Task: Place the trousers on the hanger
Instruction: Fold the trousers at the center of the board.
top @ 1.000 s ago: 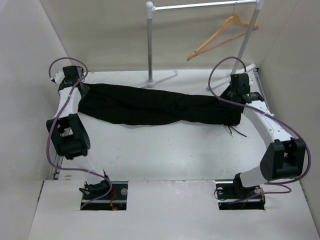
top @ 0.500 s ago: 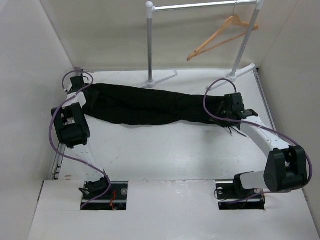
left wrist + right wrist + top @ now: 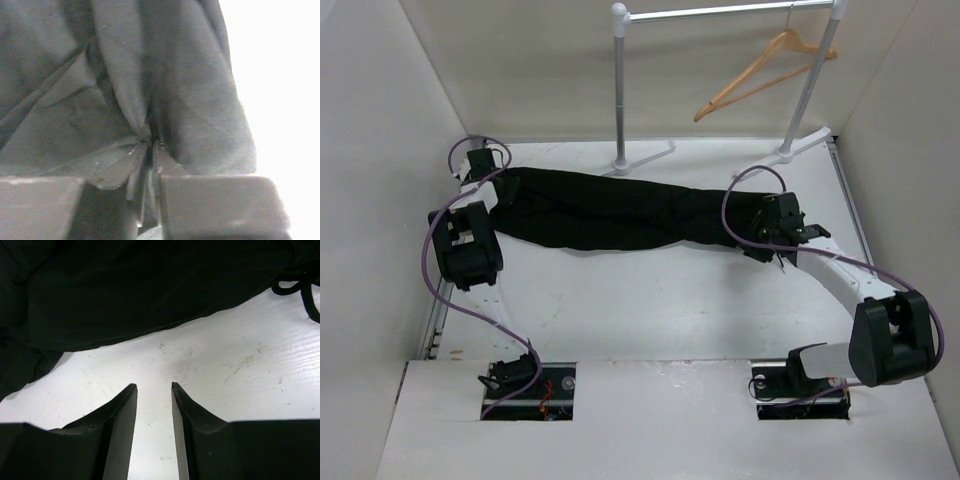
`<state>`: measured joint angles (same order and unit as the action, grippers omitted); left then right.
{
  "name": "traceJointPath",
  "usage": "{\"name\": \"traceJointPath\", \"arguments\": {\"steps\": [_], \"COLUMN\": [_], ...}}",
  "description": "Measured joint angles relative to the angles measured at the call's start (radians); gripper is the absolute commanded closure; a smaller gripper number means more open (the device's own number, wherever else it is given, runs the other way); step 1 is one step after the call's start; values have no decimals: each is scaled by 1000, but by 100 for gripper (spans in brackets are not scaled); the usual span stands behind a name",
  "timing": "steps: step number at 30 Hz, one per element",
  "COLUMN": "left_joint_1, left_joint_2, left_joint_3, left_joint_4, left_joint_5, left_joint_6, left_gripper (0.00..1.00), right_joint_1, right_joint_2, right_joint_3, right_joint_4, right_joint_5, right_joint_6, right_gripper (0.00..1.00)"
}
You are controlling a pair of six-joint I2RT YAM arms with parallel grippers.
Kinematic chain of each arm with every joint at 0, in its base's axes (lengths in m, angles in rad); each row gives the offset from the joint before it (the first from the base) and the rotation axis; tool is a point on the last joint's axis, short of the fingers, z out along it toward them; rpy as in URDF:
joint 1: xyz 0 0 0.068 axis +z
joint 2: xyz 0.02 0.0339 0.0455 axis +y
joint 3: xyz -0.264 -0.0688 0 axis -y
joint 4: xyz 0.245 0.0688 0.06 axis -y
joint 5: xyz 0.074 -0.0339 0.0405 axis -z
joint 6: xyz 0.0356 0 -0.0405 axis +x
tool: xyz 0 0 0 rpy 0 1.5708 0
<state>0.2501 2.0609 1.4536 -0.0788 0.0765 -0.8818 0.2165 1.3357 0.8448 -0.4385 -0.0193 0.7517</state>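
The black trousers (image 3: 620, 212) lie stretched left to right across the table. My left gripper (image 3: 492, 183) is at their left end, and in the left wrist view it (image 3: 149, 143) is shut on a pinched fold of the trousers (image 3: 190, 100). My right gripper (image 3: 760, 240) is at their right end. In the right wrist view it (image 3: 152, 386) is open and empty, low over the table, with the trousers' edge (image 3: 140, 295) just ahead. The tan wooden hanger (image 3: 760, 70) hangs from the rack's bar at the back right, far from both grippers.
The silver rack (image 3: 620, 90) stands at the back, its foot (image 3: 645, 158) on the table just behind the trousers. White walls close in the left, back and right. A black drawstring (image 3: 300, 292) trails from the trousers' right end.
The left gripper came down and shifted slightly right, onto the fabric. The right gripper moved left and nearer, down beside the trousers' right end.
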Motion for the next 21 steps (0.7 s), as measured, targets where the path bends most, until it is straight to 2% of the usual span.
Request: {"name": "traceJointPath", "arguments": {"steps": [6,9,15,21], "left_joint_1": [-13,-16,-20,-27], "left_joint_2": [-13,-70,-328,-586], "left_joint_3": [-8,-50,-156,-177], "left_joint_4": [17,14,-91,-156], "left_joint_5": [-31,-51,-132,-211], "left_joint_6": [5,8,13,74], "left_gripper": [100,100,100,99], "right_joint_1": [29,32,4,-45], "right_joint_2": [0,0,0,0], "right_joint_3": [-4,-5,-5,-5], "right_joint_4": [5,6,6,7], "right_joint_5": [-3,-4,-4,-3], "right_joint_6": [0,0,-3,-3], "right_gripper": [59,53,44,38]}}
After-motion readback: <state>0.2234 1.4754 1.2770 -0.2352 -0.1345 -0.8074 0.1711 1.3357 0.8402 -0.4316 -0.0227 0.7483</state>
